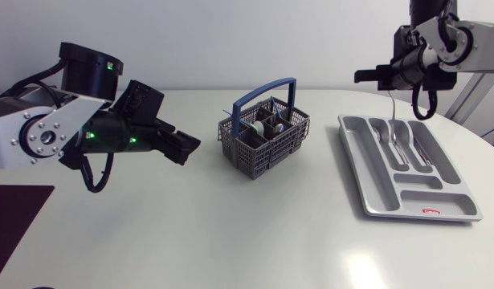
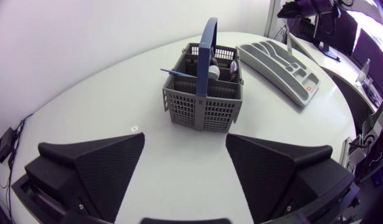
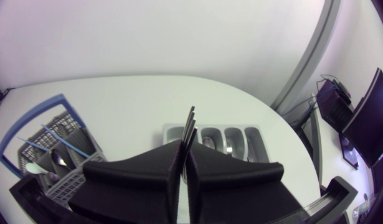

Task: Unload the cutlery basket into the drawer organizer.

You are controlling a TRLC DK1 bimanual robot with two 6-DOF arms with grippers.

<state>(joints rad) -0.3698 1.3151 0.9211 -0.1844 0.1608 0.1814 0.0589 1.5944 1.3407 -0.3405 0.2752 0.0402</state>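
The grey cutlery basket with a blue handle stands mid-table and holds several utensils, among them a metal spoon and thin blue sticks. The grey drawer organizer lies to its right with spoons in its far compartments. High over the organizer's far end, my right gripper is shut on a thin metal utensil that hangs down from it. In the right wrist view the utensil sticks out past the closed gripper, with the organizer ahead of it. My left gripper stands open and empty left of the basket.
A dark mat lies at the table's front left corner. A small white tag sits on the table between my left gripper and the basket. The organizer lies beyond the basket near the table's curved edge.
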